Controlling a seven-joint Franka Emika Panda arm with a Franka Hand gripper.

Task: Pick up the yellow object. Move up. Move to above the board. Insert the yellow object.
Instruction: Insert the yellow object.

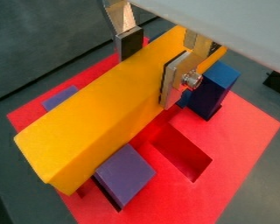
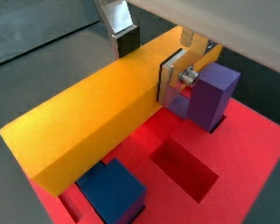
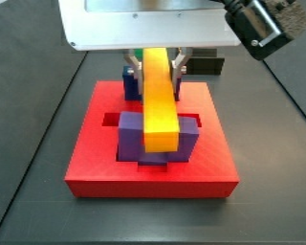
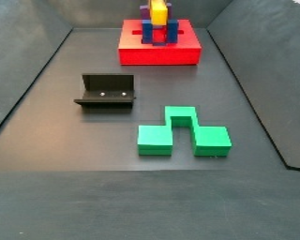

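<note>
— Yellow object [image 1: 101,118]: where did you have it?
— Clamped across its width in your gripper [image 1: 154,59], hanging over the board [image 3: 98,163], long axis running between the purple posts [image 3: 129,142], still to go down.

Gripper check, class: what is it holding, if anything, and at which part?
The gripper holds the yellow object, pads on its two long side faces near the middle, above the board.
</note>
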